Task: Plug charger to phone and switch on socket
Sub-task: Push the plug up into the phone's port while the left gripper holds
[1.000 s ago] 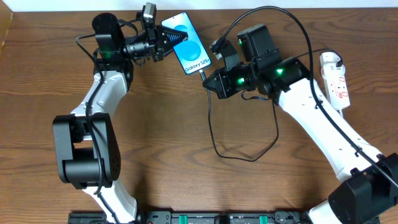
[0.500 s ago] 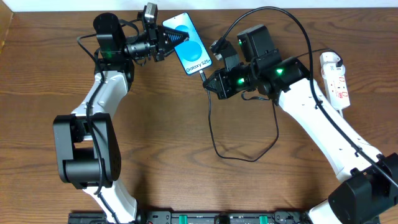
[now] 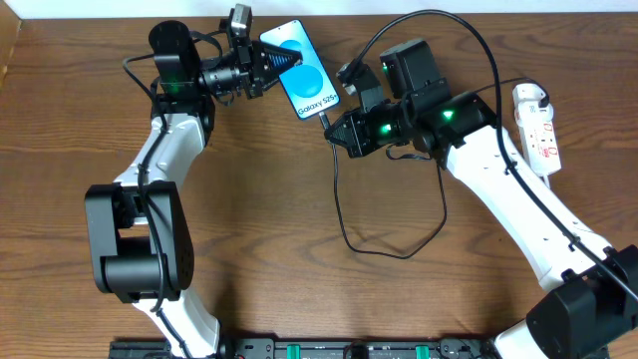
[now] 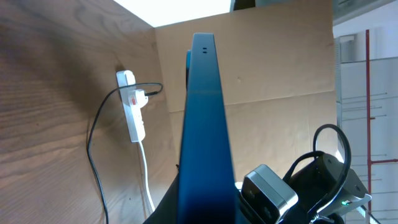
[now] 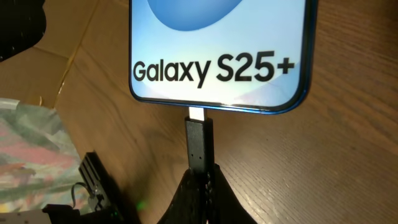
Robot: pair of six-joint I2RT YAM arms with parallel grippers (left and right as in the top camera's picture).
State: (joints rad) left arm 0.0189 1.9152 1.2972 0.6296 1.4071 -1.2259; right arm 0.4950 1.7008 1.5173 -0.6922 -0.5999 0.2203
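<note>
The phone with its bright blue "Galaxy S25+" screen is at the back middle of the wooden table. My left gripper is shut on its left edge; in the left wrist view the phone rises edge-on from between the fingers. My right gripper is shut on the charger's black connector. Its metal tip meets the phone's bottom edge, with a short bit of metal showing. The black cable loops across the table. The white socket lies at the far right.
A cardboard wall stands to the right of the table. The socket has a white cord running toward me. A crumpled bag and the black end of my base rail lie left of the right gripper.
</note>
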